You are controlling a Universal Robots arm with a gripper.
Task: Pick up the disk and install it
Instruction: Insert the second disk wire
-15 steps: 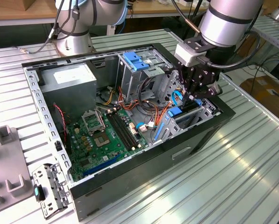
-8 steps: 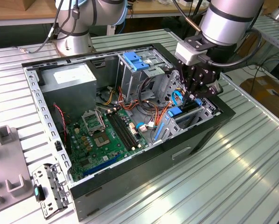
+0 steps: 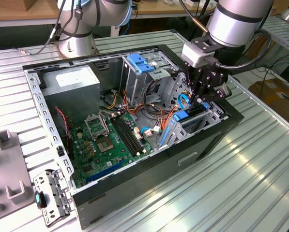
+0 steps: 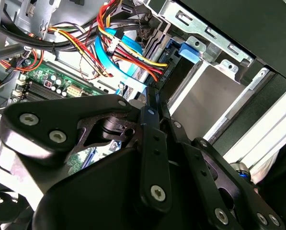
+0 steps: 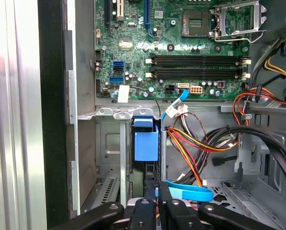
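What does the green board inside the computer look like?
The green circuit board lies flat on the floor of the open black case. It carries a square socket with a metal frame, long black slots side by side, a blue slot near one edge and many small parts. Red, yellow and orange cables run beside it.

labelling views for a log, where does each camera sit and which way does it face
Exterior view: off the arm, above the table, looking down into the open computer case; arm and hand show.
First wrist view: on the wrist, facing the motherboard and drive bay; hand's linkages show.
Second wrist view: on the wrist, along the hand toward the cables.
All share the motherboard.
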